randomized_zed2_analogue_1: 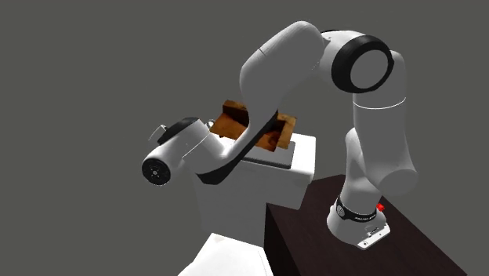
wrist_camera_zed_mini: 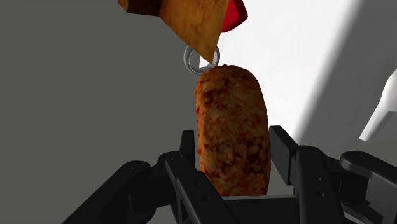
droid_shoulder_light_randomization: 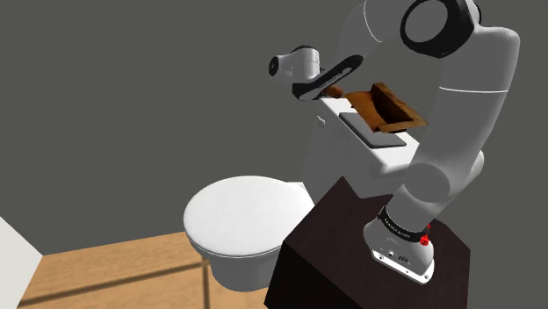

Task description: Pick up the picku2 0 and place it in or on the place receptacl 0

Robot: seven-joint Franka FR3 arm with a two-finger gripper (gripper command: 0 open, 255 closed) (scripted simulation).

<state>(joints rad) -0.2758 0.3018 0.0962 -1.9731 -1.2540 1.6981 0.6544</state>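
Note:
A brown, mottled, rounded-end block (wrist_camera_zed_mini: 232, 127) stands upright between my gripper's (wrist_camera_zed_mini: 234, 145) two black fingers, which clasp it on both sides. Just beyond it hangs a corner of the open wooden box (wrist_camera_zed_mini: 191, 22), with a red patch (wrist_camera_zed_mini: 234, 16) and a small metal ring (wrist_camera_zed_mini: 200, 59) beside it. In the shoulder view the gripper (droid_shoulder_light_randomization: 329, 85) sits at the left end of that wooden box (droid_shoulder_light_randomization: 391, 105), which rests on the white toilet tank (droid_shoulder_light_randomization: 351, 162). The second exterior view has the box (randomized_zed2_analogue_1: 235, 118) on the tank (randomized_zed2_analogue_1: 258, 184) behind my forearm.
A dark flat slab (droid_shoulder_light_randomization: 373, 132) lies on the tank lid beside the box. The white closed toilet seat (droid_shoulder_light_randomization: 241, 215) is below, over a wooden floor (droid_shoulder_light_randomization: 114, 272). My dark stand (droid_shoulder_light_randomization: 351, 255) abuts the toilet. Grey walls surround.

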